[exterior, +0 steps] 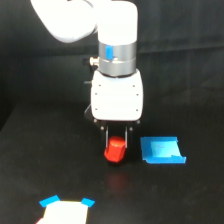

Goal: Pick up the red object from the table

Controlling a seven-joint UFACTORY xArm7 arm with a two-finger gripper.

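The red object (115, 150) is a small red-orange stubby block near the middle of the black table (165, 195). My gripper (116, 141) hangs straight down from the white arm, and its two thin dark fingers (106, 137) stand on either side of the block's upper part. The fingers look closed against the block's sides. I cannot tell whether the block rests on the table or is just off it.
A flat blue square piece (162, 150) lies just to the exterior view's right of the red object. At the bottom edge, toward the exterior view's left, sits a pale object with blue corners (66, 210). The backdrop is black.
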